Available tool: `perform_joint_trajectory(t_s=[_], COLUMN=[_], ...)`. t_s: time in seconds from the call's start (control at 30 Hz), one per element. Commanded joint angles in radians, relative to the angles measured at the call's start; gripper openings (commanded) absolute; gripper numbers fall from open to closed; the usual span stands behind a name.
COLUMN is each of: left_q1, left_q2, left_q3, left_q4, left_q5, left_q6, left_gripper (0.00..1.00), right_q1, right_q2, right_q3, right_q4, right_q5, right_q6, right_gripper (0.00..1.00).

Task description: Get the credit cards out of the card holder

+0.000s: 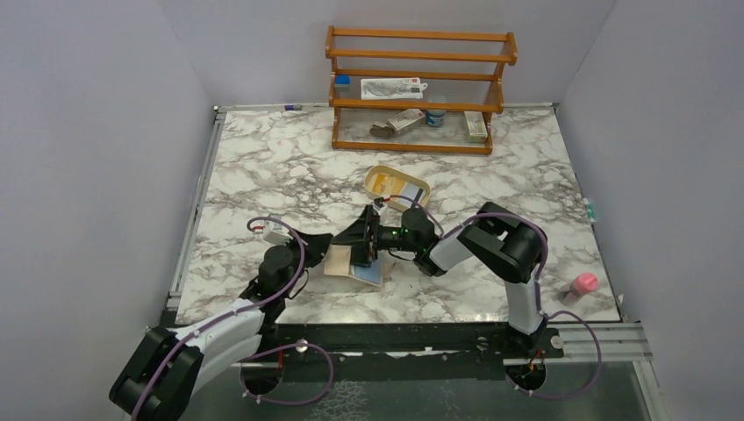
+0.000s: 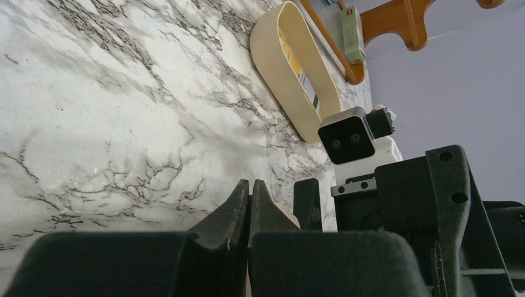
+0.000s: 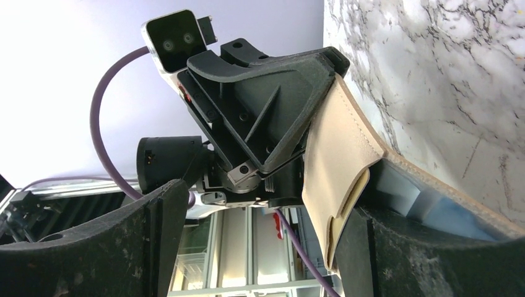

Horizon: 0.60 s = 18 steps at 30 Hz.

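The card holder (image 1: 349, 263) was held open above the marble worktop (image 1: 281, 167), near the middle and toward the near edge, between the two arms. One tan flap (image 3: 337, 148) stood up off the surface while the light blue panel (image 3: 408, 193) hung at a slant, so the pocket side was exposed for reaching in.

The left end effector (image 2: 249, 189) was closed, its fingers pressed together, and the raised flap was gripped by its edge between them. That looked like a holding job: keeping the holder up off the worktop.

The right end effector (image 3: 266, 207) sat just to the right with its jaws spread wide and nothing in them. It straddled the raised flap, placed as if to pick at a card's edge. No card showed plainly in the holder's pockets.

Farther back and a little to the right, the oval tan tray (image 1: 426, 188) held a yellow-orange card (image 1: 382, 181) and a whitish card with a dark band (image 2: 308, 93). By my reading the removal was largely done, and the right arm was set to fetch anything left inside.
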Motion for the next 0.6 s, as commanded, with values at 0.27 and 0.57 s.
perform_joint_trajectory(t_s=[0.27,0.57], left_q1=[-0.003,-0.003], left_q2=[-0.039,-0.043], left_q3=[-0.046,-0.04], left_q4=[-0.073,-0.084], left_q5=[-0.02,-0.019], left_q6=[0.023,0.026], left_gripper=[0.0,0.0], right_q1=[-0.007,-0.03], right_q2=[-0.091,-0.131], right_q3=[-0.098,-0.131], right_q4=[0.073,0.064], right_q5=[0.035,0.033], right_q6=[-0.003,-0.01], right_gripper=[0.85,0.85])
